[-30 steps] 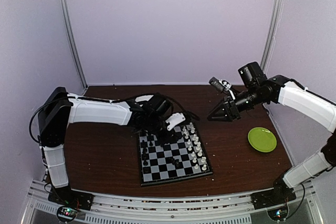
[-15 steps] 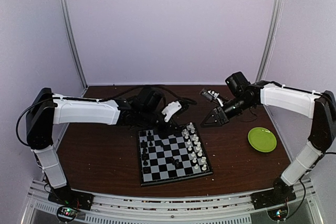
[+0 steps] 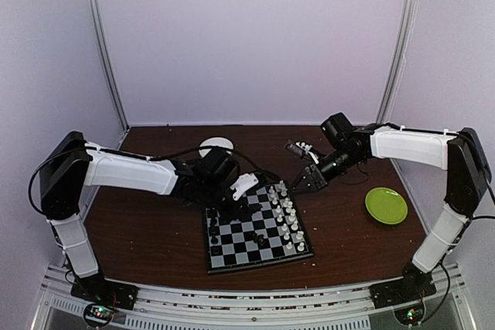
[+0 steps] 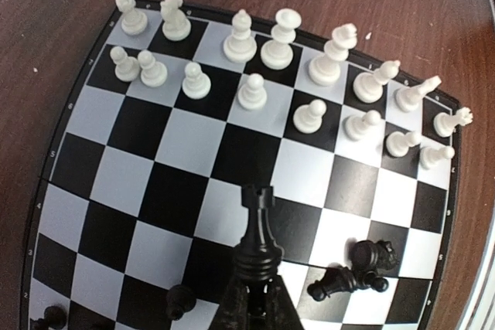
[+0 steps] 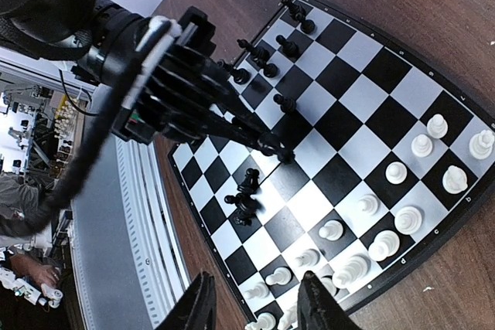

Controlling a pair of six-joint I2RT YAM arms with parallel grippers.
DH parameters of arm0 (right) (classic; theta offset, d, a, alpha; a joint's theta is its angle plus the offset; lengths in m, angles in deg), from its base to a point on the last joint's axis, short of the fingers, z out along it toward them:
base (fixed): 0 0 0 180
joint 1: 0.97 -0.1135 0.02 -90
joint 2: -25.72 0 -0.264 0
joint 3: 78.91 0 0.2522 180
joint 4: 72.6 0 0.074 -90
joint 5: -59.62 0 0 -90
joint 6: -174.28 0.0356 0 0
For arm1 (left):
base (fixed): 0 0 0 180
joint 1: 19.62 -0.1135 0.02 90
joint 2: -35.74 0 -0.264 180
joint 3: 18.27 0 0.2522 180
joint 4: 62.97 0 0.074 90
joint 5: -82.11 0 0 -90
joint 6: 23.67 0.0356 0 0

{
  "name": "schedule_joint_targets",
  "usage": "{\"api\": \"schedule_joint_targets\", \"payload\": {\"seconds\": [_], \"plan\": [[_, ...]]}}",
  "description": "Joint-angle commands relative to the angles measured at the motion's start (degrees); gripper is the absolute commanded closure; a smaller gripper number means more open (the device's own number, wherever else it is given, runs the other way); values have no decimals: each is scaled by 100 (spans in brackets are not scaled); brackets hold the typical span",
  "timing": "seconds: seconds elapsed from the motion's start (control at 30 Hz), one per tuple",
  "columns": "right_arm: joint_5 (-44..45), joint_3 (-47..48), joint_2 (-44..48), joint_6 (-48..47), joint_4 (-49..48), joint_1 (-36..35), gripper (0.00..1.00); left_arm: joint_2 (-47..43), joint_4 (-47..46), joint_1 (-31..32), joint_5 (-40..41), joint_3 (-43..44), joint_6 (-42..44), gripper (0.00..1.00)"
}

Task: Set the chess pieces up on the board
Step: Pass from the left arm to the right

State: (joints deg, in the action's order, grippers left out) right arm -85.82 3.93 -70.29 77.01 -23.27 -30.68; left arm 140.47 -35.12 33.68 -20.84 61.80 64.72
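Black plastic chessman [image 4: 259, 229], tall, with a notched, castle-like top. It is clamped at its base by the left gripper [image 4: 251, 293], whose jaws are closed on it. It is held tipped over, its long axis in line with the fingers, over the middle squares of the board [image 4: 186, 141], and is not yet set down.

White pieces [image 4: 280, 36]: sixteen are counted, ranged in two full rows along one edge. That side is judged complete.

Black pieces [image 5: 263, 56]: a few are stood near the opposite edge. A stray pair [image 4: 357, 268] is found mid-board, at least one of them on its side.

Right gripper [image 5: 255, 303]: its jaws are apart and nothing is held. It is stationed over the white edge.

Bearing for placement: the open black home squares are judged to lie back from the held chessman, away from the white rows and toward the left arm, which is the nearer.
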Motion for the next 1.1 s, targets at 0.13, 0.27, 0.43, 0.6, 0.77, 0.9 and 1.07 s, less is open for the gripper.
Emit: {"api": "schedule_joint_targets", "payload": {"seconds": [0.13,0.27,0.43,0.6,0.77,0.9,1.07], "plan": [[129,-183,351,-141,-4,9,63,621,430,-31,201,594,126,100],[106,-221,335,-135,-41,10,63,800,601,-21,201,761,115,100],[78,-209,329,-138,-52,10,63,991,814,-14,173,1045,73,90],[69,-255,359,-167,-50,10,63,1109,1013,-12,151,1275,86,81],[35,-298,368,-164,-76,18,63,1206,1229,9,139,1482,132,77],[25,-320,402,-161,-94,27,63,1301,1447,22,174,1641,159,78],[12,-350,407,-164,-117,51,63,1438,1711,69,331,1869,193,82]]}}
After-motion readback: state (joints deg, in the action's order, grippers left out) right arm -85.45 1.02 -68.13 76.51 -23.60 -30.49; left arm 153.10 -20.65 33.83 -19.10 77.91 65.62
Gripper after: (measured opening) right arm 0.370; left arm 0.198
